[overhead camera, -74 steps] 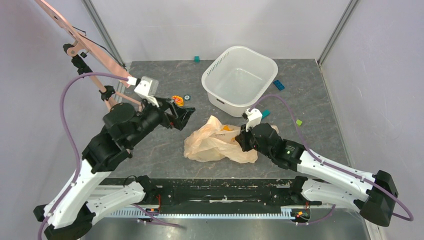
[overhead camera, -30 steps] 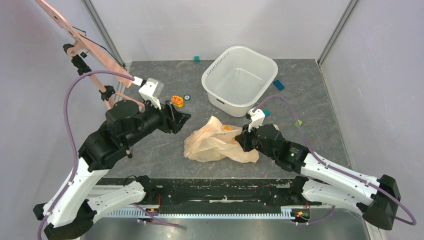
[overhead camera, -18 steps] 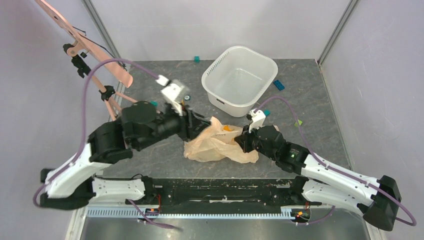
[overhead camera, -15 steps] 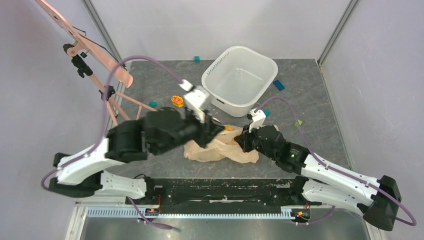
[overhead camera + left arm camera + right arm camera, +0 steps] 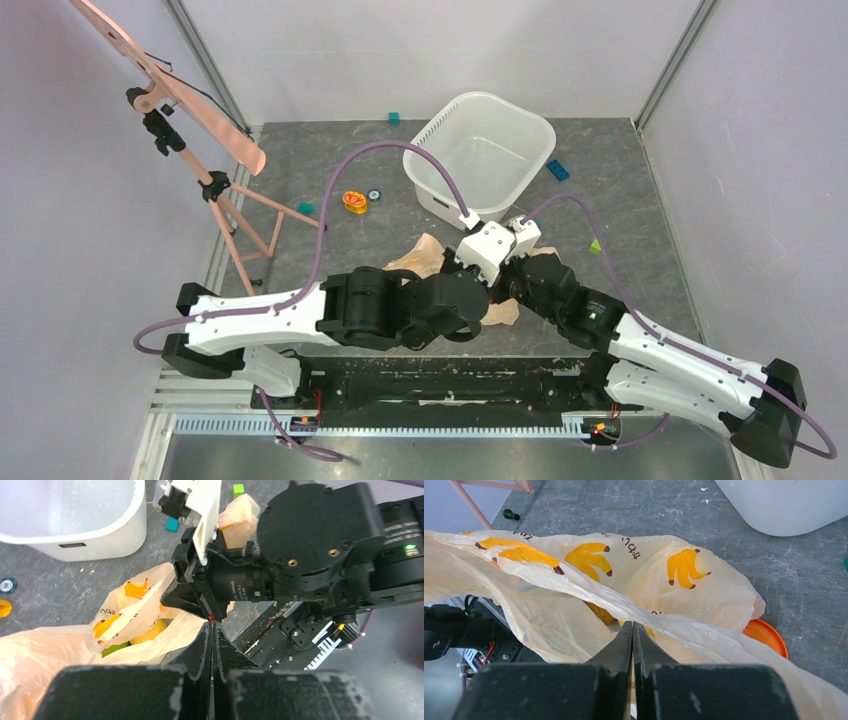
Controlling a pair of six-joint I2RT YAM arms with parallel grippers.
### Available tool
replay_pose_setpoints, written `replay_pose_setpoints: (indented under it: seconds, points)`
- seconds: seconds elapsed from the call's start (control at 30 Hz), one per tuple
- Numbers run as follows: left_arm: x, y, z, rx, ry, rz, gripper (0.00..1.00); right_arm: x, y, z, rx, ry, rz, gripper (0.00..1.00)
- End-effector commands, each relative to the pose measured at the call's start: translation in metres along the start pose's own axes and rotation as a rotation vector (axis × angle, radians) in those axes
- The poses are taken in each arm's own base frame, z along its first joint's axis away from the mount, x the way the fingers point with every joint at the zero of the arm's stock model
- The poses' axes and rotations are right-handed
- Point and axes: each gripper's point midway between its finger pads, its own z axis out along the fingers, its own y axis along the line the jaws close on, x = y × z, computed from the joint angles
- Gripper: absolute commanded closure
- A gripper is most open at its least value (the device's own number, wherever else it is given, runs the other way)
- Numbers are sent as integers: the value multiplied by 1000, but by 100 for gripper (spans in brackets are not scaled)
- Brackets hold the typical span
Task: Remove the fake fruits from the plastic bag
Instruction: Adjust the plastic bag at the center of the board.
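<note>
plastic bag (image 5: 423, 258) — mostly under both arms | fake fruits (image 5: 148, 631) — half-hidden inside bag

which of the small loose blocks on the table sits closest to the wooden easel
The small teal block beside the pink wooden easel's leg; the rest lie near or beyond the white plastic tub.

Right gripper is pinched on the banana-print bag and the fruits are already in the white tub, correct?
Not quite. The right gripper is shut on the plastic bag, but the fake fruits are in the bag, not the tub. The left wrist view shows yellow and green shapes inside the bag's opening, and the top view shows nothing in the white tub.
</note>
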Motion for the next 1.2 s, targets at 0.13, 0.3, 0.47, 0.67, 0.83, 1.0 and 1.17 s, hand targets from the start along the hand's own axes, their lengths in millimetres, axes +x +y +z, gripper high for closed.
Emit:
replay_pose_setpoints:
  seconds: [0.13, 0.3, 0.47, 0.67, 0.83, 1.0, 1.17]
  points:
    - [28, 29, 31, -60, 91, -131, 98, -7, 1, 0, -1, -41, 30, 100]
    - [51, 40, 53, -47, 156, -158, 98, -4, -2, 1, 6, -35, 31, 100]
    - [70, 45, 72, -63, 191, -148, 98, -1, -2, 2, 7, -31, 35, 100]
    - [84, 55, 89, -91, 208, -114, 98, 5, -4, 3, 7, -23, 44, 100]
    - [100, 72, 101, -145, 237, -87, 98, 7, -5, 3, 10, -19, 41, 100]
    - [108, 96, 111, -215, 240, -79, 98, 12, -9, 6, 27, -10, 45, 100]
    - [123, 114, 117, -265, 271, -69, 98, 17, -15, 9, 56, -9, 50, 100]
